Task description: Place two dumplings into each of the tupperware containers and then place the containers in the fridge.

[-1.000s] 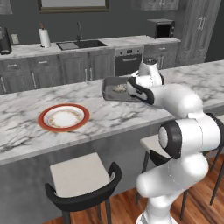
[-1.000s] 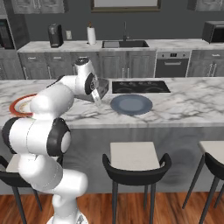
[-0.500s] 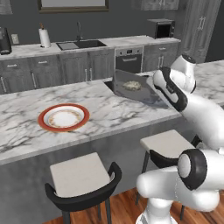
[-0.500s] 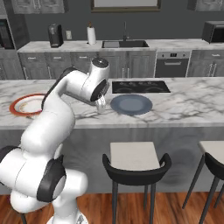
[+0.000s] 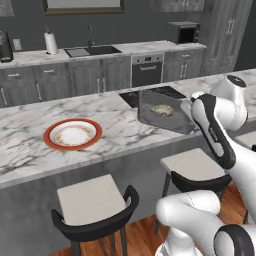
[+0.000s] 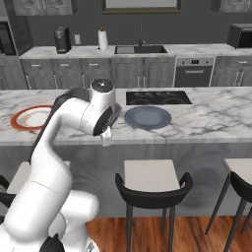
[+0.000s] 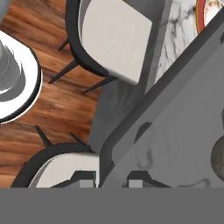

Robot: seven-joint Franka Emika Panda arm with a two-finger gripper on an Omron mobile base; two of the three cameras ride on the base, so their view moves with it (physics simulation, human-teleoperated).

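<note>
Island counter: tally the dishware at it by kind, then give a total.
Plates: 2 (red-rimmed plate, blue-grey plate)
Tubs: 1 (tupperware container, tilted)
Total: 3

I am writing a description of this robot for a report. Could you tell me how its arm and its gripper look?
The arm is glossy white, built of thick rounded segments with dark grey bands at the joints. A round dark cap with a small white mark at its centre tops one joint. The gripper has two small dark, blocky fingertips. No cables can be seen.
</note>
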